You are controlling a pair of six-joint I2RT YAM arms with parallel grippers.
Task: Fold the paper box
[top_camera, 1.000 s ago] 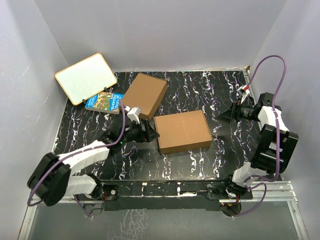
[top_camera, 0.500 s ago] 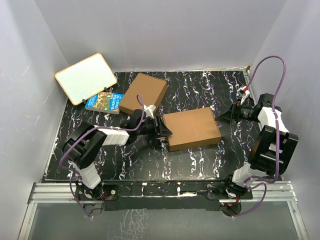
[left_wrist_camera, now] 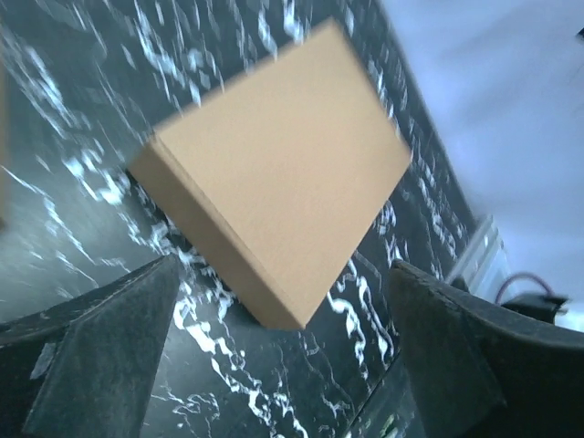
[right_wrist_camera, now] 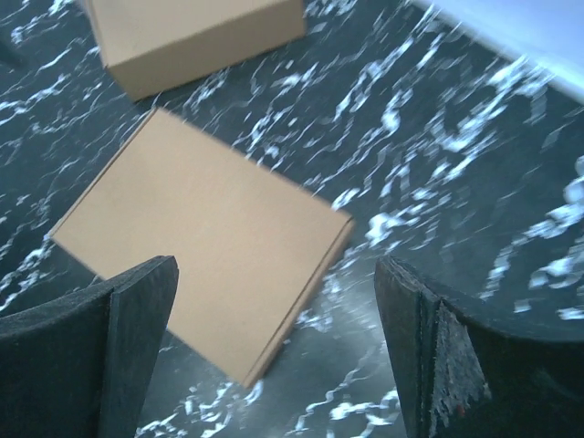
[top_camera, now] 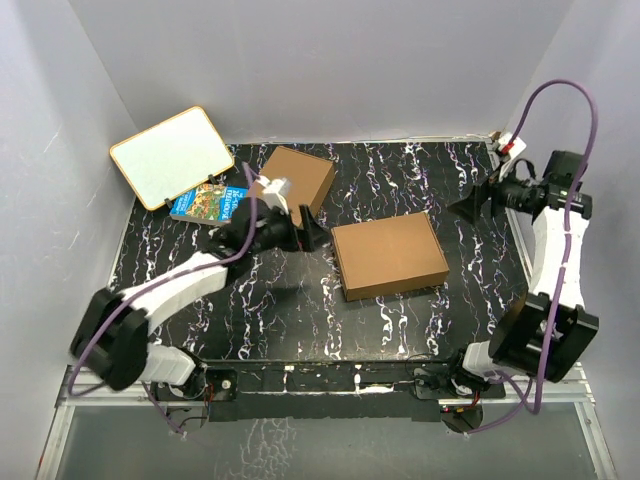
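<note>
one paper box (top_camera: pixel 389 255), one plain box (top_camera: pixel 292 186)

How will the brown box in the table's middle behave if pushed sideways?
The paper box lies flat and low, so it likely slides rather than tips. Being cardboard, it is probably light, and a hard squeeze might dent it. The smooth-looking table likely adds little friction.

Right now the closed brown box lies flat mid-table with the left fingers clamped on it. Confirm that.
Wrong on the grip: the left fingers stand open, clear of the paper box, as the left wrist view shows. The box does lie closed and flat mid-table.
</note>
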